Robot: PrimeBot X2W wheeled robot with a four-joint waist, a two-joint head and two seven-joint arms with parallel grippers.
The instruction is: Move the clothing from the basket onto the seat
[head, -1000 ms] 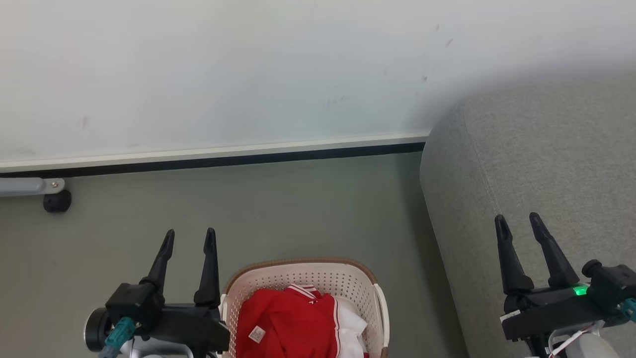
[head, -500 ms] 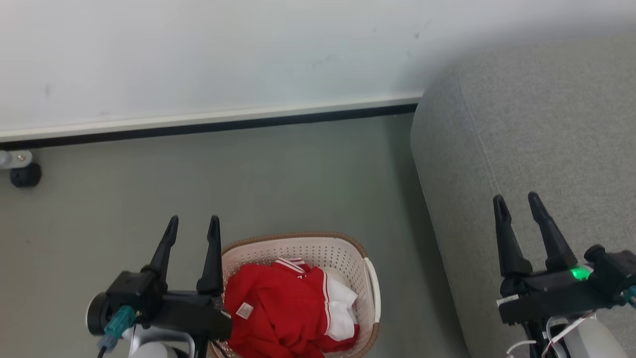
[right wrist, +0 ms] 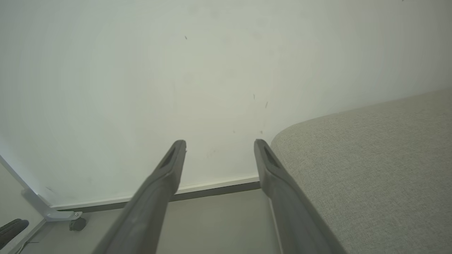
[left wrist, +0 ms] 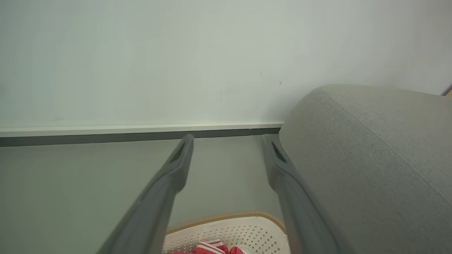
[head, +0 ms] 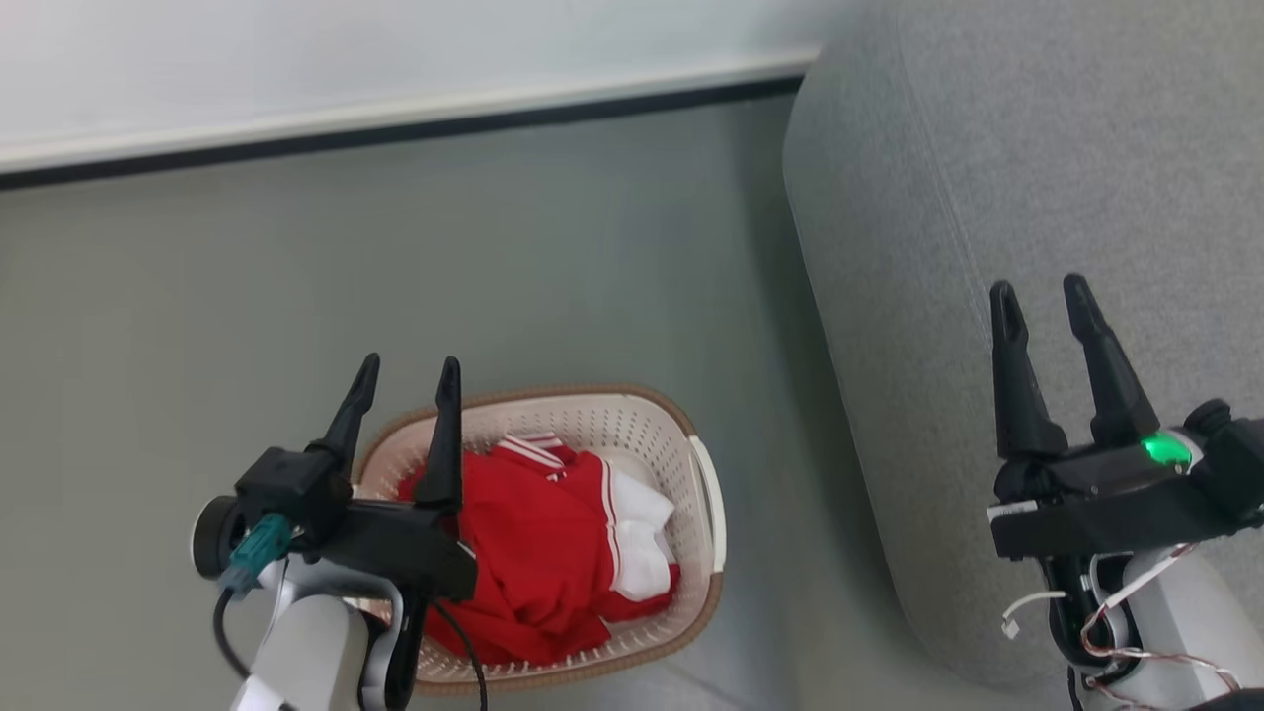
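Nearest, the left gripper (head: 411,362) hovers over the cream-white perforated plastic basket (head: 707,513), jaws spread and empty, likely poised to reach for the soft red-and-white clothing (head: 538,543) heaped inside. No writing is legible. The right gripper (head: 1039,286), jaws likewise apart, hangs over the large grey woven-fabric seat (head: 987,148).

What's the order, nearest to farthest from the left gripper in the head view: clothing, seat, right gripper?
1. The clothing, in the basket just below the left gripper.
2. The seat, off to the right.
3. The right gripper, farther right, over the seat.
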